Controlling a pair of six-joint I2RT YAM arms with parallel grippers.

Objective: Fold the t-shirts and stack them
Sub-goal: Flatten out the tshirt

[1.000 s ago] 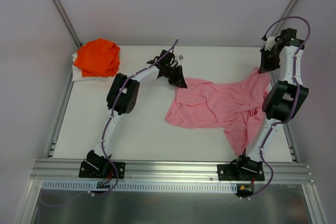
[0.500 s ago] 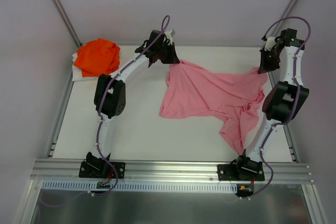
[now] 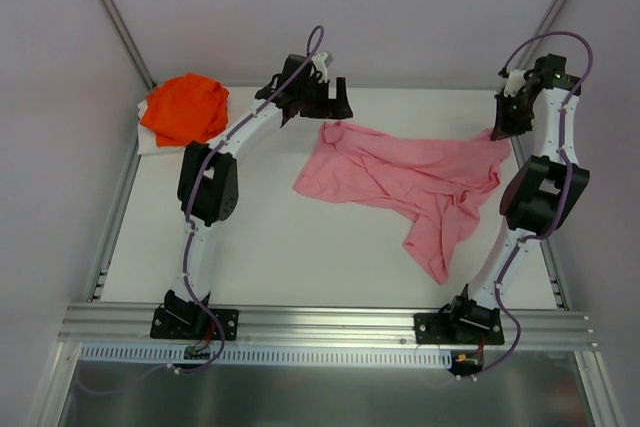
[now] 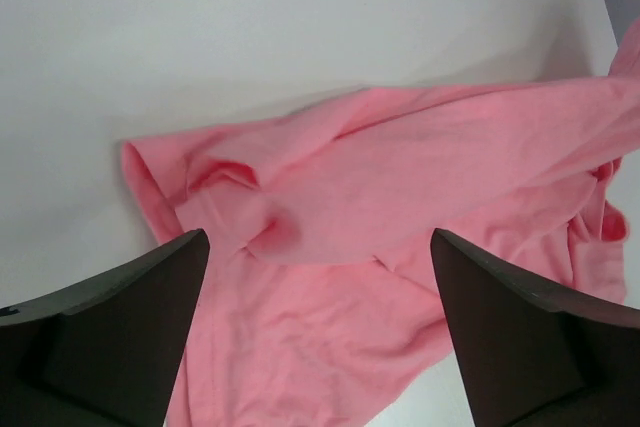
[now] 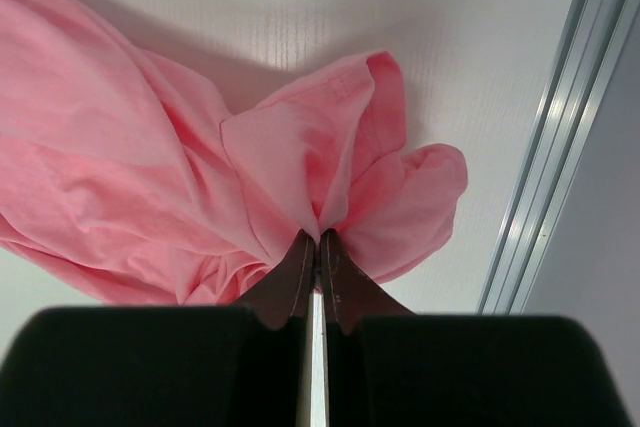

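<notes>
Pink t-shirt (image 3: 400, 172) sprawls crumpled across the table (image 3: 260, 237), its far right corner pinched by the right gripper (image 5: 320, 243), left gripper (image 4: 318, 239) spread wide above its left end, orange t-shirt (image 3: 185, 107) folded far left.

Top view, we look down from high behind the near edge over the whole table (image 3: 260, 237), wrist views close above it, all sharing the pink t-shirt (image 3: 400, 172).

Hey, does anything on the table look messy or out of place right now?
Yes. The pink t-shirt lies crumpled and twisted across the table, one corner pinched in the right gripper, a tail trailing toward the near edge. The orange t-shirt sits folded in the far left corner.
</notes>
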